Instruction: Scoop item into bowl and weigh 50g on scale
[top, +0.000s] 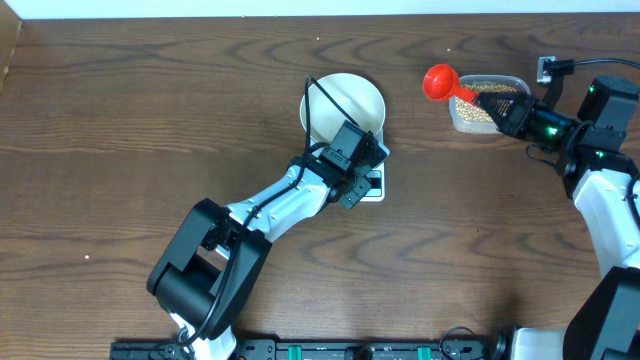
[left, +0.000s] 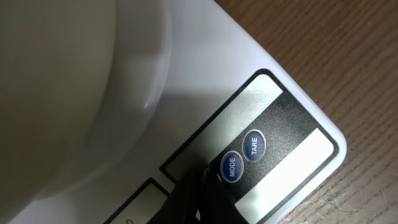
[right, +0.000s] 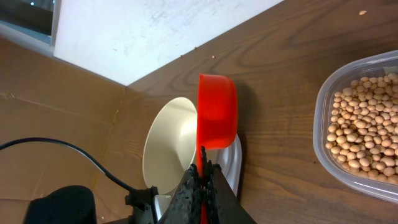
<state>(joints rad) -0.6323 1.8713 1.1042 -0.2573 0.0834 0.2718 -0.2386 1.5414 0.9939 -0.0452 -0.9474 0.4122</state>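
Observation:
The white bowl stands on the white scale at mid table, and its inside looks bare. My left gripper is shut, its tips down on the scale's button panel beside the MODE button and TARE button. The bowl's wall fills the left of that view. My right gripper is shut on the handle of a red scoop, held above the table between the bowl and the tub. The beans lie in a clear tub. The right wrist view shows the scoop, bowl and beans.
The clear plastic tub sits at the back right of the table, under my right arm. A black cable from the left arm arcs over the bowl. A small grey block with a cable is the camera on my right arm.

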